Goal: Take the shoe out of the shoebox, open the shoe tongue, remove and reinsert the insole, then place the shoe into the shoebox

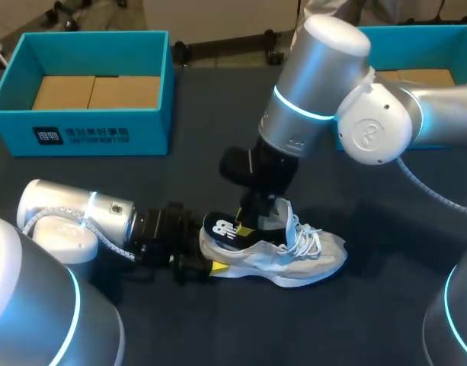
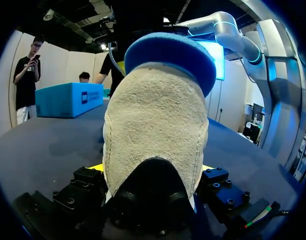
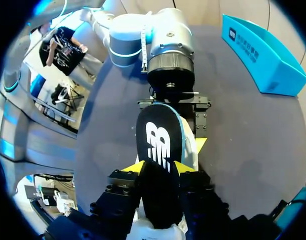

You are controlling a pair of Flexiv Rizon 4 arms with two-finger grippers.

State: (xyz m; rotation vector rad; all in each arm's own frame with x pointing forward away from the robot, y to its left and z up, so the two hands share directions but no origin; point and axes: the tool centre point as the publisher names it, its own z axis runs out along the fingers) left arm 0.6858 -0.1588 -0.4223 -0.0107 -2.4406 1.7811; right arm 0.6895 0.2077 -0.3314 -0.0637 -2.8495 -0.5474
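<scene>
A grey sneaker [image 1: 294, 259] with white laces lies on the dark table, toe toward the right. My left gripper [image 1: 210, 255] comes in low from the left and is shut on the sneaker's heel [image 2: 155, 130], with a yellow tip on each side of it. My right gripper [image 1: 248, 225] hangs over the shoe's opening. In the right wrist view, the right gripper [image 3: 160, 167] is shut on the black insole [image 3: 157, 142], which has a white logo and a blue edge. The insole [image 1: 222, 229] stands tilted up out of the heel end.
An open blue shoebox [image 1: 81, 137] with brown paper inside stands at the back left. A second blue box [image 1: 416, 34] stands at the back right, partly behind my right arm. Bare table lies in front of and to the right of the shoe.
</scene>
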